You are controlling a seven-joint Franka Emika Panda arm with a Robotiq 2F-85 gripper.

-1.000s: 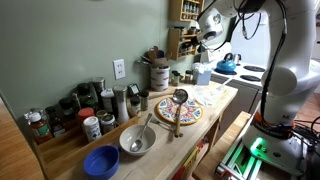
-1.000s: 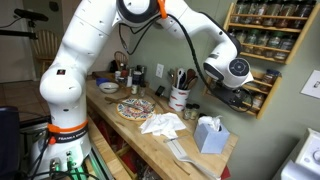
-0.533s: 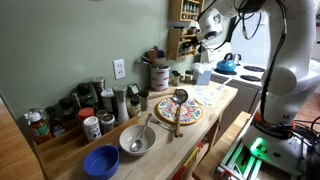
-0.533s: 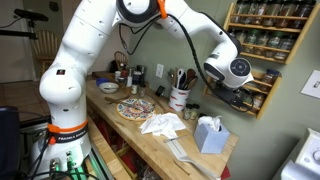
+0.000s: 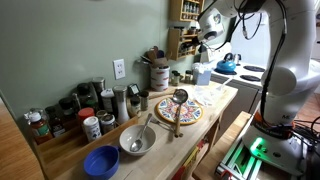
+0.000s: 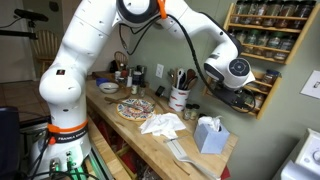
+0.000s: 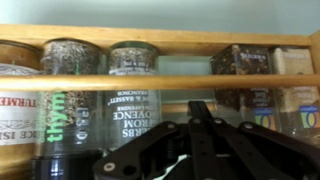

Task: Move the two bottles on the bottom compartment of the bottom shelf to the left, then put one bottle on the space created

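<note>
Wooden bottom shelf [image 7: 160, 80]; closed hand [image 7: 200, 110] before gap between bottles [image 7: 132, 95].

light: soft, even | exterior views: grainy | wrist view: blurred

brown shelf [image 7: 190, 80], black tool [image 7: 203, 110]; blue kettle [image 5: 227, 65]

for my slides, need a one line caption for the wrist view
Closed gripper in front of the wooden spice rack, by a gap in its row of bottles.
</note>
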